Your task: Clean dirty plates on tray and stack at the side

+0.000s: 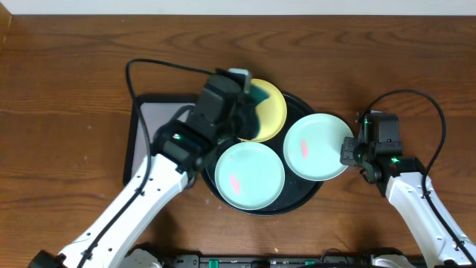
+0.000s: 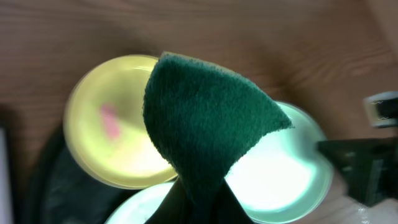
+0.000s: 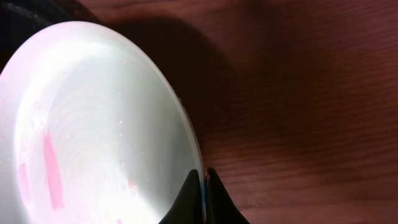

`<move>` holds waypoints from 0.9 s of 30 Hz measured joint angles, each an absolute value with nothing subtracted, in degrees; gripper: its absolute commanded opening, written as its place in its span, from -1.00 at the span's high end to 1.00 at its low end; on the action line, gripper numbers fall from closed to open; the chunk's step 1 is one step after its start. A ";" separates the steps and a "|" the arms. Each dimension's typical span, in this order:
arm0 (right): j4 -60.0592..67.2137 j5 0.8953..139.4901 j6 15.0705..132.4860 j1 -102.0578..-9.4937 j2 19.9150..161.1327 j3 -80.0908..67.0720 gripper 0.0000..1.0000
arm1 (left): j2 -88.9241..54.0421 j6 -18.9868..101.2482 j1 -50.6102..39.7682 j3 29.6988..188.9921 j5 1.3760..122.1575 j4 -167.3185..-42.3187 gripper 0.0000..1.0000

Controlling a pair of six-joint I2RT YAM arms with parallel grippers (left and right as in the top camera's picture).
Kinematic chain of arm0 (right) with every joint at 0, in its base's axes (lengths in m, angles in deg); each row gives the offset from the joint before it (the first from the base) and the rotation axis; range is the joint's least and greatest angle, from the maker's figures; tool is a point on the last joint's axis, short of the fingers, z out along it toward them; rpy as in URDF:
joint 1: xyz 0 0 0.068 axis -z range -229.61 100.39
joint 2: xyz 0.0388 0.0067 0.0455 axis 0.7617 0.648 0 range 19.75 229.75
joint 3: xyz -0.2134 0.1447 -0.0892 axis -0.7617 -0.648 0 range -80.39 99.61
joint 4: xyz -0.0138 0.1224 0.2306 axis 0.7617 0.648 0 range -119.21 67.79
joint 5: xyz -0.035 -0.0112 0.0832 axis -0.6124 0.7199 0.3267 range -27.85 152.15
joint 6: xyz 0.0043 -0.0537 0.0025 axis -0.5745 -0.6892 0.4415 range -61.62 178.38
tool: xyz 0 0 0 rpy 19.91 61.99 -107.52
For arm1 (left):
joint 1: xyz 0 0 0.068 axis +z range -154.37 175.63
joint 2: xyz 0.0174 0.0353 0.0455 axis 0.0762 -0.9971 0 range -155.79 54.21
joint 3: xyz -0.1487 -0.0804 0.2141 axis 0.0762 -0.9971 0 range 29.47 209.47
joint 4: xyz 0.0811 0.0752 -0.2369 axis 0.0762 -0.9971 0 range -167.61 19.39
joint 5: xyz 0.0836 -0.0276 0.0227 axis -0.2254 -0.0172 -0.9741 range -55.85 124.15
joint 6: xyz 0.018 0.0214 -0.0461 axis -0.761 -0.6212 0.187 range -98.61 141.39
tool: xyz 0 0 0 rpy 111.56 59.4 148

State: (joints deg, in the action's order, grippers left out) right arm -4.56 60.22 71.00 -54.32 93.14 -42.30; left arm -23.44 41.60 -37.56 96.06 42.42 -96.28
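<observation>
Left pincer (image 1: 254, 100) clenched on a green sponge (image 2: 205, 124) over the yellow plate (image 1: 274, 112), at the far edge of the round black tray (image 1: 301, 199), mid-desk (image 1: 74, 67). Right pincer (image 3: 202, 186) clenched on the right rim of the right mint plate (image 1: 316, 147), which overhangs the tray's right edge. Second mint plate (image 1: 249, 176) lies at the tray's near edge. All three pink-smeared. Rectangular tray (image 1: 145, 123) sits at the round tray's left.
</observation>
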 measured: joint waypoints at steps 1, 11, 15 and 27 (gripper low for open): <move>-4.54 60.37 71.00 -54.32 93.14 -42.30 0.97 | -23.66 42.34 -38.33 96.06 42.47 -95.26 0.85; -4.32 62.34 71.02 -54.32 96.68 -42.32 0.98 | -32.27 45.88 -43.62 96.06 42.82 -91.47 0.85; -4.35 62.62 71.02 -54.32 96.74 -42.32 0.97 | -35.59 47.66 -44.80 96.06 42.82 -89.22 0.85; -4.30 62.82 71.02 -54.32 96.74 -42.32 0.98 | -39.00 53.25 -48.91 96.06 42.82 -84.83 0.85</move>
